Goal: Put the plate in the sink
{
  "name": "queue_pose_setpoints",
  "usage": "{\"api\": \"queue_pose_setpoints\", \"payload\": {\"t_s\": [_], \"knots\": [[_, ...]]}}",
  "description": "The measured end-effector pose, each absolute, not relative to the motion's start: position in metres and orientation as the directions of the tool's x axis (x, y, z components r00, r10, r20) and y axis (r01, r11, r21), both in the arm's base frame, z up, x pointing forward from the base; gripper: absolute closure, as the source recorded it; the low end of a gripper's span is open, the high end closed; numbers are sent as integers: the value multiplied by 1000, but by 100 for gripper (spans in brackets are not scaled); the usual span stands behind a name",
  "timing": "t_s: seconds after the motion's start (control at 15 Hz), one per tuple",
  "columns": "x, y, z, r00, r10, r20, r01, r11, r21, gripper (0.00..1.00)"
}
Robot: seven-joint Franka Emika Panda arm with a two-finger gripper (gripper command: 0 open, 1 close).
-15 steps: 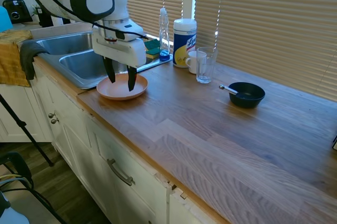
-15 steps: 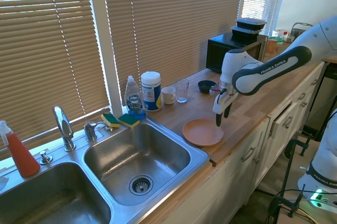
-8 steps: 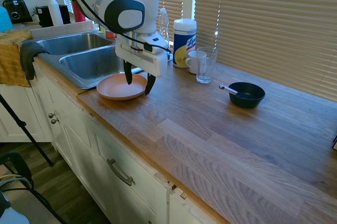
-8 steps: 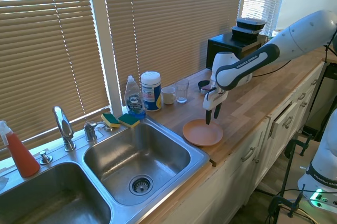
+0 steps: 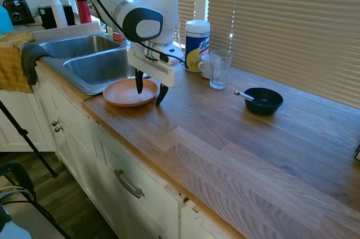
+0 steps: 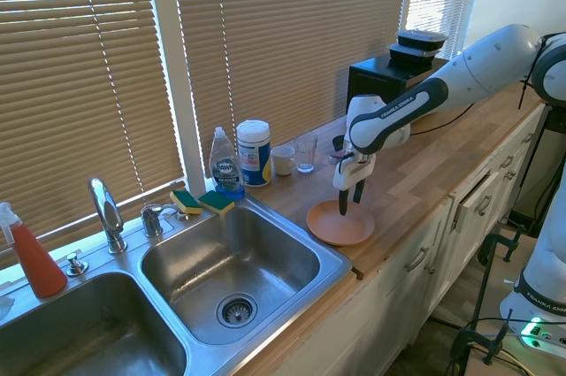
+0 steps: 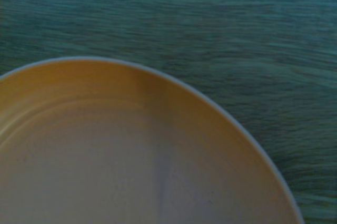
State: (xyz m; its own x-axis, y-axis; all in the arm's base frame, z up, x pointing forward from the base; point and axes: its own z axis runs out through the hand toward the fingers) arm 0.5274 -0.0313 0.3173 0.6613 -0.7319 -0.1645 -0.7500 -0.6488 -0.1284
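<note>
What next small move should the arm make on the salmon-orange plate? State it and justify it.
Probably lower slightly and close. The gripper is open, its fingers straddling the far rim of the round salmon-orange plate, one tip over the dish, the other outside above the wooden counter. The plate lies flat beside the stainless-steel sink, not yet gripped.

Landmark: white wipes canister [image 5: 197, 44] at the blinds. Dish-soap bottle [image 5: 175, 36] just beside it, sponges [image 6: 202, 202] beyond. White mug [image 5: 209, 66] and clear glass [image 5: 219, 70] close on its other side. Black bowl [image 5: 263, 101] with spoon [image 5: 244, 95] well apart along the wooden countertop [image 5: 242, 154].
</note>
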Motion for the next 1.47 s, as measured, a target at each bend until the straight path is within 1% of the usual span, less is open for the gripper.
{"api": "queue_pose_setpoints", "payload": {"t_s": [0.27, 0.73, 1.13, 1.47], "knots": [[526, -28, 316, 680, -708, -193, -733, -667, -134, 100], [526, -33, 312, 701, -681, -211, -712, -688, -141, 100], [540, -58, 306, 717, -648, -257, -694, -698, -178, 100], [547, -72, 311, 731, -626, -271, -679, -705, -206, 100]]}}
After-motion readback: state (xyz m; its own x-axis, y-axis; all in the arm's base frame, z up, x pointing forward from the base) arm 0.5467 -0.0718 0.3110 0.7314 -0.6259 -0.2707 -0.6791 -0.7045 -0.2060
